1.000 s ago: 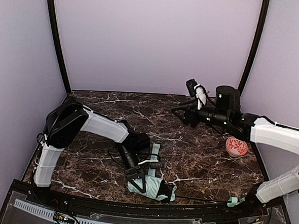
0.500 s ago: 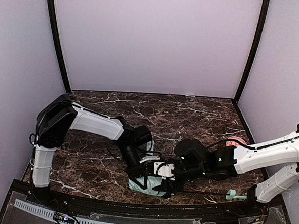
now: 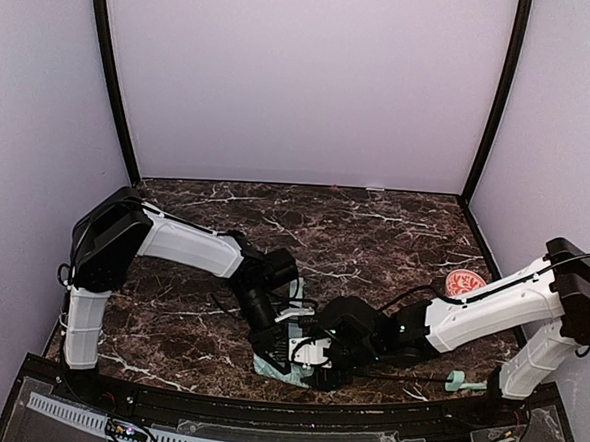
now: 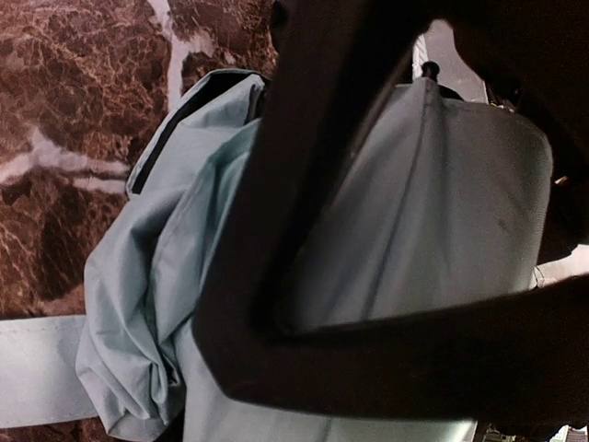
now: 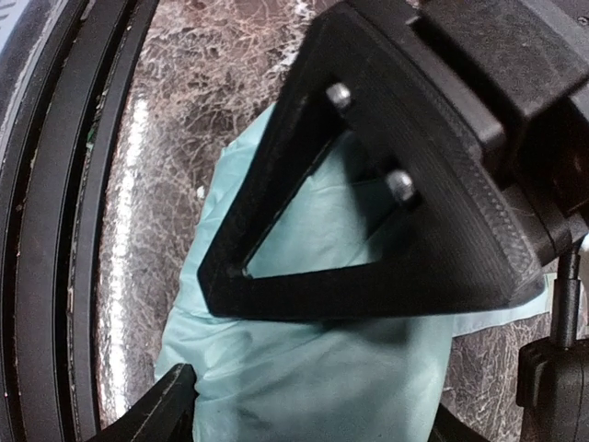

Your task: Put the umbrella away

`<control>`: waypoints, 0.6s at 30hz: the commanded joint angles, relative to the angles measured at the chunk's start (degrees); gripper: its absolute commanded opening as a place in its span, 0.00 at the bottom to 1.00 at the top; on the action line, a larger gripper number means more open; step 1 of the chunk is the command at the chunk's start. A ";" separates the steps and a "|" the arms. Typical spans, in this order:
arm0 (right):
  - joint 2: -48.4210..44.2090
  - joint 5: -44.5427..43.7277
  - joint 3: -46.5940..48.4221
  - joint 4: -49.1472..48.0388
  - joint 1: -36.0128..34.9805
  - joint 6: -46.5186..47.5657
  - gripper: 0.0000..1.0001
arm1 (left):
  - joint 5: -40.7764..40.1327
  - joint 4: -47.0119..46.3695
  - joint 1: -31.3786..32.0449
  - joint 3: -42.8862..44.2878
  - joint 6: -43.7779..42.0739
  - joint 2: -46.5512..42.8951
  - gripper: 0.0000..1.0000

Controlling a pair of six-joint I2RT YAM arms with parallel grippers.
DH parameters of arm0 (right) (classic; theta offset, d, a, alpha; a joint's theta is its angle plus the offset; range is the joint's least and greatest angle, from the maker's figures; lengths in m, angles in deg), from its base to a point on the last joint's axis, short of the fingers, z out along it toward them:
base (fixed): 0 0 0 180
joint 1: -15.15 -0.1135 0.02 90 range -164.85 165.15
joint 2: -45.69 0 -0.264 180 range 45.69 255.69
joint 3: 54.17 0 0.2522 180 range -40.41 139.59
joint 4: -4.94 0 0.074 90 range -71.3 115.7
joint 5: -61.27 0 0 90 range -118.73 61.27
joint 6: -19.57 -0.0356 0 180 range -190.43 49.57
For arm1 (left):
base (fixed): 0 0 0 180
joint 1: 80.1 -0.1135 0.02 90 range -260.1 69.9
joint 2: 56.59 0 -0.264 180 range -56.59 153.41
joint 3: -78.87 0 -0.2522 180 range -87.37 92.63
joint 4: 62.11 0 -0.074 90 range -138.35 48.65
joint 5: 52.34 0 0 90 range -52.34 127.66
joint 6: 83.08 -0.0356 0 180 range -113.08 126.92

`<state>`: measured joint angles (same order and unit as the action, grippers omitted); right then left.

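two arms (image 3: 188, 247) (image 3: 480, 314) bent low over umbrella (image 3: 281, 370)

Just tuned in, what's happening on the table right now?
Both arms are at the umbrella, which lies crumpled near the front edge of the table. The left hand is down on its mint fabric; I can't tell whether it grips. The right hand sits over the fabric from the right, jaws apart, nothing clamped.
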<state>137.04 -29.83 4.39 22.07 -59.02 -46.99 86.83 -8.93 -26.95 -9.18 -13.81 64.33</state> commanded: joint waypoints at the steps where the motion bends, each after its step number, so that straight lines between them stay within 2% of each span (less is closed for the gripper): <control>1: 2.51 1.61 -0.41 1.44 -1.32 -1.50 0.56 | -7.43 -0.53 -1.70 -2.93 2.07 1.62 0.00; 2: 2.78 2.33 -0.23 1.38 -1.33 -1.93 0.44 | -7.35 -0.65 -1.99 -2.90 2.28 1.55 0.06; 3: 3.04 3.03 -0.17 1.17 -1.30 -2.41 0.33 | -7.63 -0.99 -2.26 -2.93 2.40 1.28 0.18; 5: 3.21 4.44 -0.45 0.92 -0.76 -3.35 0.21 | -9.55 -3.40 -2.83 -4.07 3.13 -0.85 0.41; 8: 4.03 9.16 -0.71 1.72 2.10 -5.26 0.17 | -15.02 -14.46 -3.78 -11.42 4.95 -9.45 0.61; 10: 5.15 10.90 -0.63 2.69 4.21 -6.03 0.15 | -19.08 -25.36 -4.53 -18.89 6.16 -19.28 0.74; 12: 6.53 12.62 0.20 4.08 5.78 -6.52 0.14 | -22.53 -36.43 -4.67 -26.06 6.57 -27.22 0.95; 13: 7.47 13.79 0.64 4.93 6.37 -6.52 0.14 | -24.13 -41.33 -4.71 -29.66 7.06 -30.87 0.98; 15: 9.17 16.62 1.79 6.40 7.18 -6.67 0.13 | -26.08 -49.34 -4.72 -35.90 6.58 -37.55 0.99; 18: 12.64 22.31 4.48 10.04 8.86 -7.51 0.13 | -25.75 -55.38 -4.21 -42.56 0.65 -45.75 0.98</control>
<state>142.92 -15.69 8.56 19.41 -51.42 -53.07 66.09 -47.55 -31.96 -44.83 -8.30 27.04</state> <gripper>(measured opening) 0.198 0.988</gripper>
